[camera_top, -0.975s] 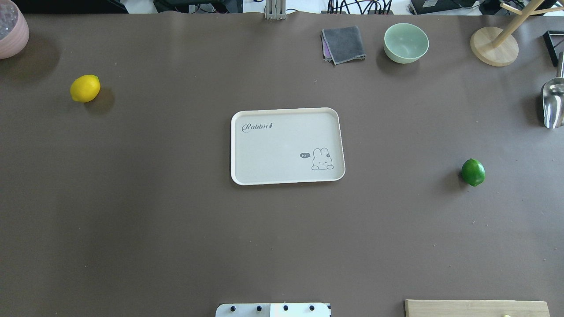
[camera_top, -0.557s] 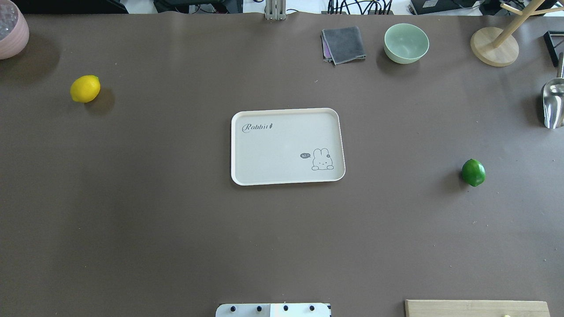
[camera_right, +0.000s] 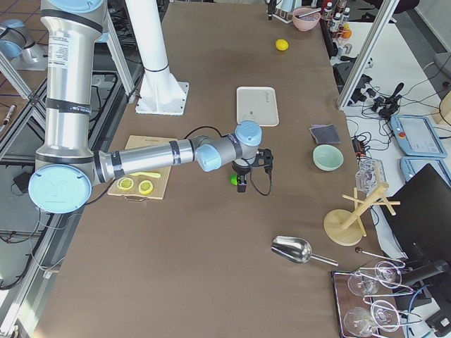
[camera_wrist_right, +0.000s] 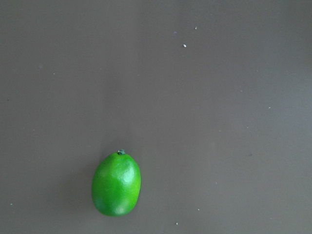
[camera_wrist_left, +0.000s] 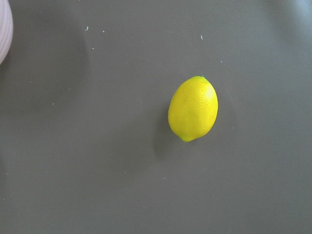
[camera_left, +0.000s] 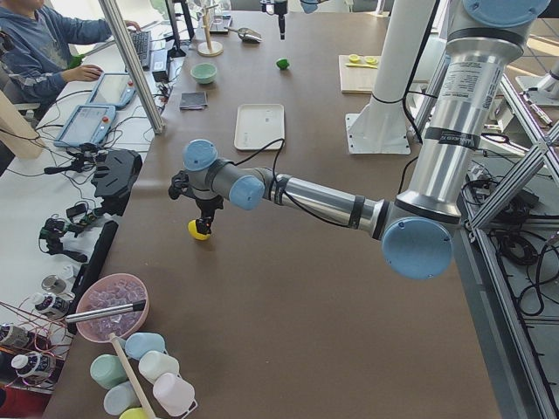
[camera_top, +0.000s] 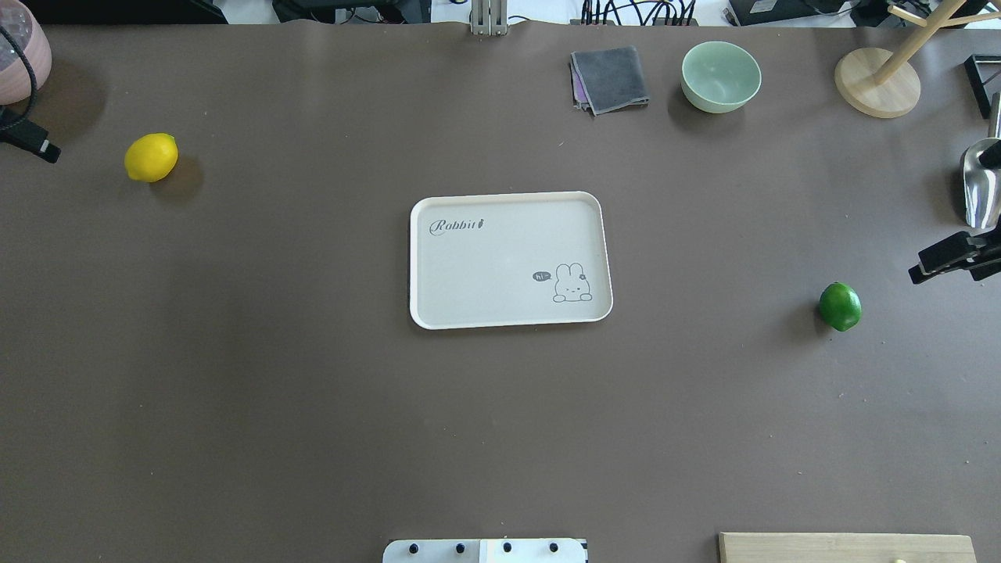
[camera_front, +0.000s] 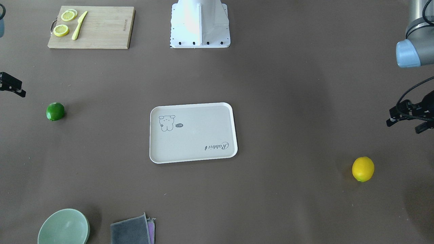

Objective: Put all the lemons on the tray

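The yellow lemon (camera_top: 151,157) lies on the table at the far left, also in the left wrist view (camera_wrist_left: 193,108). The dark green lemon (camera_top: 840,306) lies at the right, also in the right wrist view (camera_wrist_right: 116,184). The off-white tray (camera_top: 485,258) sits in the middle with nothing on it. My left gripper (camera_left: 208,218) hangs high over the table, to the side of the yellow lemon. My right gripper (camera_right: 242,184) hangs next to the green lemon. No fingers show in the wrist views, but both grippers are open.
A bamboo cutting board (camera_front: 101,27) with lemon slices and a knife lies near the robot base (camera_front: 200,23). A green bowl (camera_top: 720,76), grey cloth (camera_top: 610,78), wooden stand (camera_top: 876,82), metal scoop (camera_top: 981,184) and pink bowl (camera_top: 19,55) line the far edge and the sides.
Black wrist parts of both arms have come into the overhead view at its left and right edges, toward the lemons. The lemons and the tray have not moved.
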